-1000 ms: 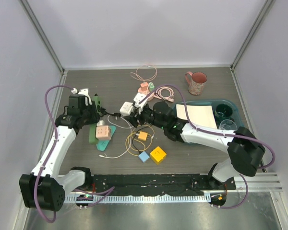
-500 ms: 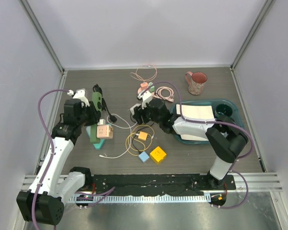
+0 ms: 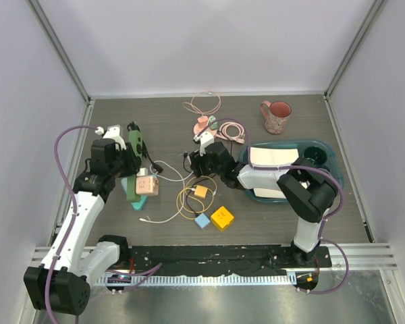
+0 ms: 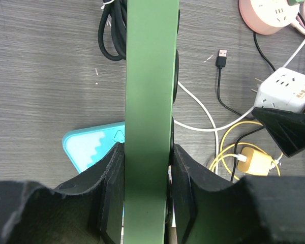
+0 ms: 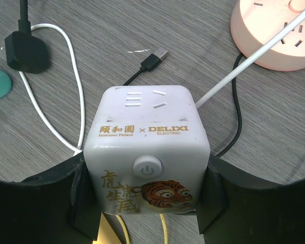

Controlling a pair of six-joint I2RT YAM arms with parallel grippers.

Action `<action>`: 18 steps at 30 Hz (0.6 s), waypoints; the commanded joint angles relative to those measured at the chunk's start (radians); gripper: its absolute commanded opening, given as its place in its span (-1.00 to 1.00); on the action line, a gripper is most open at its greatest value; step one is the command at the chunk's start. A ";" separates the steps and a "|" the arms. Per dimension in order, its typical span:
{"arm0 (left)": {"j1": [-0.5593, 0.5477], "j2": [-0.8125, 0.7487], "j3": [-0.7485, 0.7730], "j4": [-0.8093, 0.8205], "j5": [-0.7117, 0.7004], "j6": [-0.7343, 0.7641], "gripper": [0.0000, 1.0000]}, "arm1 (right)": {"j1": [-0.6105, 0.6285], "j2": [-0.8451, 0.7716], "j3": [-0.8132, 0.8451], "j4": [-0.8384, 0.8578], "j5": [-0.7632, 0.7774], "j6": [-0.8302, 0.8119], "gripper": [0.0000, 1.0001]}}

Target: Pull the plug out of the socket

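My right gripper (image 5: 147,168) has its fingers around a white cube socket (image 5: 145,122) with a tiger print, holding it by its two sides. The cube also shows in the left wrist view (image 4: 287,91). A black plug (image 5: 25,51) lies on the table to the cube's left, apart from it; in the top view the plug (image 3: 158,165) sits between the two grippers. My left gripper (image 4: 146,152) is shut on a long green power strip (image 4: 150,76), and in the top view this gripper (image 3: 131,143) is at the left. My right gripper (image 3: 194,157) is mid-table.
A pink round socket (image 5: 274,35), a loose USB connector (image 5: 155,58) and white cable lie near the cube. A pink square socket (image 3: 146,185), yellow charger with coiled cable (image 3: 200,192), and yellow (image 3: 222,217) and blue (image 3: 202,221) blocks lie nearer. A mug (image 3: 277,116) and teal tray (image 3: 327,152) stand right.
The black plug still lies free on the table. My right gripper moved right with the cube; my left gripper stayed in place with the green strip.
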 commanded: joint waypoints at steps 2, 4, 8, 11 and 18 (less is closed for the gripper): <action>0.001 -0.008 0.031 0.122 0.011 0.000 -1.00 | -0.003 -0.074 0.015 0.061 0.041 -0.013 0.34; 0.001 -0.008 0.031 0.123 0.015 0.000 -1.00 | -0.003 -0.109 0.010 0.052 0.058 -0.021 0.41; 0.001 -0.007 0.031 0.122 0.015 0.000 -1.00 | -0.003 -0.144 0.017 0.009 0.092 -0.039 0.47; 0.001 -0.007 0.029 0.122 0.017 0.002 -1.00 | -0.003 -0.161 0.010 -0.014 0.121 -0.047 0.47; 0.001 -0.019 0.023 0.140 0.046 0.000 -1.00 | -0.002 -0.314 0.007 -0.057 -0.099 0.154 0.40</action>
